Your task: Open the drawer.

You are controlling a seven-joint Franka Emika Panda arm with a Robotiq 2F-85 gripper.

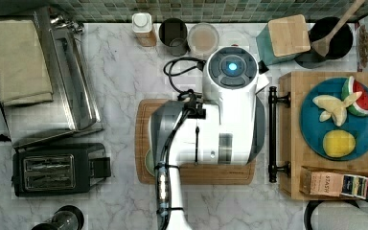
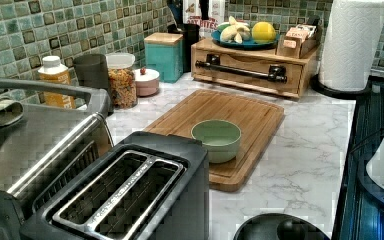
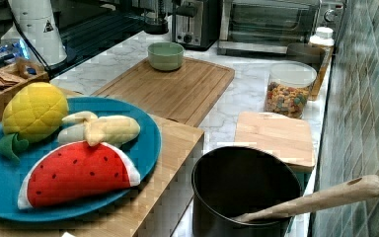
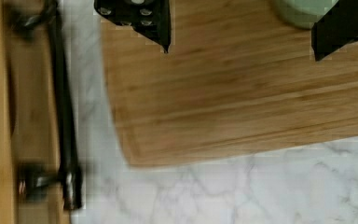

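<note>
While drawer [image 2: 250, 67] is shut: reaching step.
Gripper [image 4: 240, 35]: spread wide, holding nothing.
Next: go grab black handle [image 4: 65, 112], then pull.

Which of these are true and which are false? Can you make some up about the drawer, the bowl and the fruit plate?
1. The drawer is shut. True.
2. The green bowl sits on the cutting board. True.
3. The tool is gripping the drawer handle. False: in the wrist view its fingers are spread wide over the cutting board, with the handle off to one side.
4. The blue plate is inside the drawer. False: it rests on top of the wooden box.
5. A wooden spoon leans in the black pot. True.
</note>
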